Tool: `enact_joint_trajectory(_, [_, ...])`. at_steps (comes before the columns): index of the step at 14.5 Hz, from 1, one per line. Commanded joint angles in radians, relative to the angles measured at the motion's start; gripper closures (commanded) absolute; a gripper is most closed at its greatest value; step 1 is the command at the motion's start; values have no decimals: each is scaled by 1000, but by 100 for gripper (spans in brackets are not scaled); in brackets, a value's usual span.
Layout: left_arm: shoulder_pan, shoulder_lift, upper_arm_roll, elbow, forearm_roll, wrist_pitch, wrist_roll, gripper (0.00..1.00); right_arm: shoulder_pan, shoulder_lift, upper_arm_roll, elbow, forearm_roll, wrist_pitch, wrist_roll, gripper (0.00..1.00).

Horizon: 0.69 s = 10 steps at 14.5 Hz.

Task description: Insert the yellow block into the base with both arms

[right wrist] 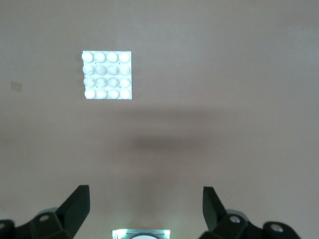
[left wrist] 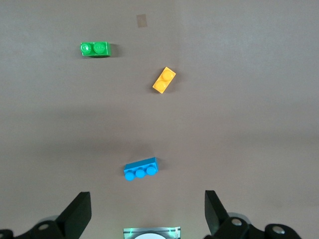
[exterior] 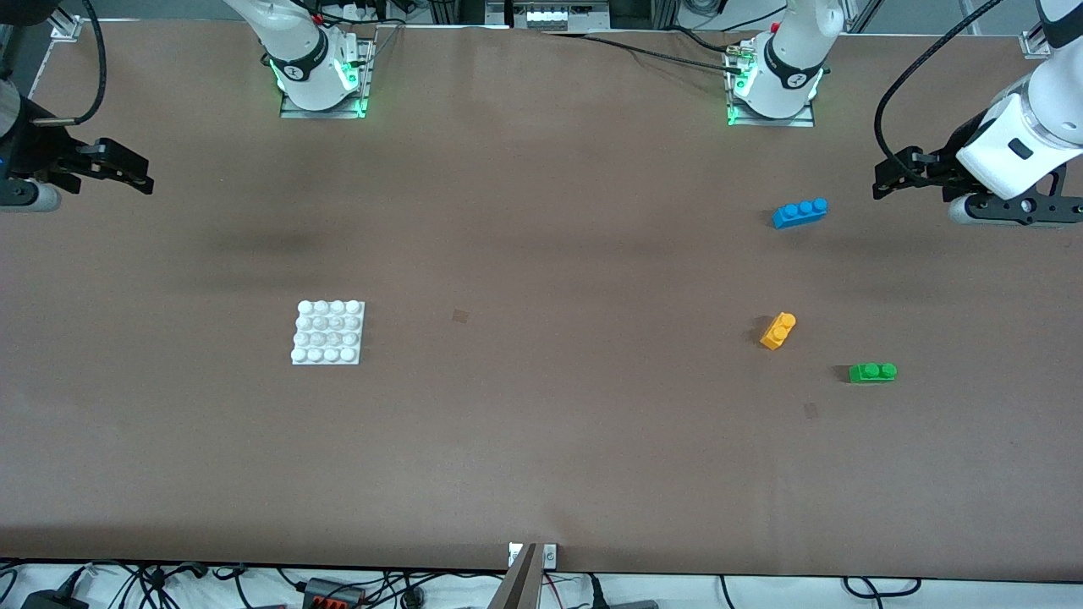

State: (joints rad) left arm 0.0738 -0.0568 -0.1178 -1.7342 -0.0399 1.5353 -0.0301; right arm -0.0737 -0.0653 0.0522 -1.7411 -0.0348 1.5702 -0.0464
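Yellow block point(exterior: 777, 330) lies on the worktop point(exterior: 541, 440) toward the left arm's end; base point(exterior: 328, 332) sits well apart. Left tool point(exterior: 882, 179) and right tool point(exterior: 140, 178) hang wide open, empty.

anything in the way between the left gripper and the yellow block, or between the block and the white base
Only the blue brick lies near the line from the open left gripper to the yellow block; a descent from above should clear it. Between the block and the white base nothing visible stands, only bare table.
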Motion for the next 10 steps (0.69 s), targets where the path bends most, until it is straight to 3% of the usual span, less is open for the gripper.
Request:
enact_joint_trajectory(1, [3, 8, 0, 18, 8, -20, 18, 0, 8, 53, 0, 8, 3, -7, 13, 0])
enact_joint_trajectory(5, [1, 8, -2, 19, 11, -20, 15, 0, 5, 209, 0, 67, 18, -3, 2, 0])
enact_joint_trajectory(8, [3, 8, -2, 19, 9, -21, 16, 0, 17, 363, 0, 196, 16, -3, -12, 0])
enact_joint_trajectory(10, [3, 8, -2, 19, 9, -24, 15, 0, 23, 436, 12, 206, 111, 78, -3, 0])
